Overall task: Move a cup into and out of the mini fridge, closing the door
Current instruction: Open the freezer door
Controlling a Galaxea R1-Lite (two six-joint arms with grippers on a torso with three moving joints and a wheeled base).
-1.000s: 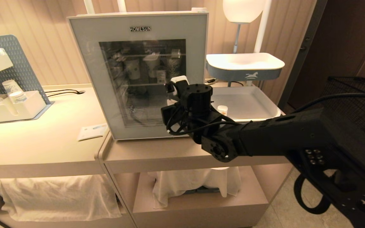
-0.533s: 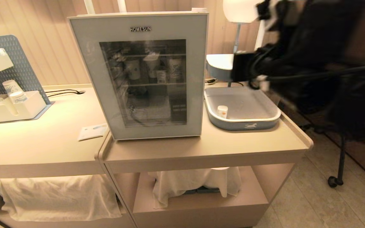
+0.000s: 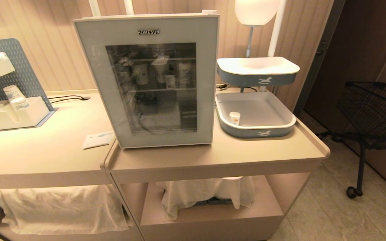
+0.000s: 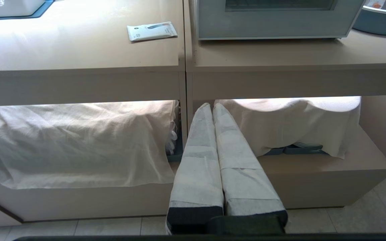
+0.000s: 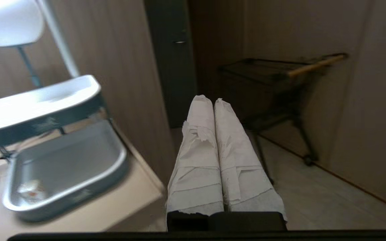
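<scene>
With its door [image 3: 152, 80] shut, the mini fridge [image 3: 147, 25] stands on the tabletop [image 3: 213, 155] above my left claw [image 4: 212, 106], closed and empty before the lower shelf. My right claw [image 5: 206, 99], also closed and empty, hangs beyond the tabletop's edge; the cup [image 3: 235, 117] sits in the tray [image 3: 263, 133] beside it.

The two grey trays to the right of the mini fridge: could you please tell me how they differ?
The lower tray rests on the counter; the upper tray stands raised on a stand. The lower tray holds a small white cup; the upper tray shows nothing inside. Both are grey, white-rimmed, with a white horse mark.
</scene>
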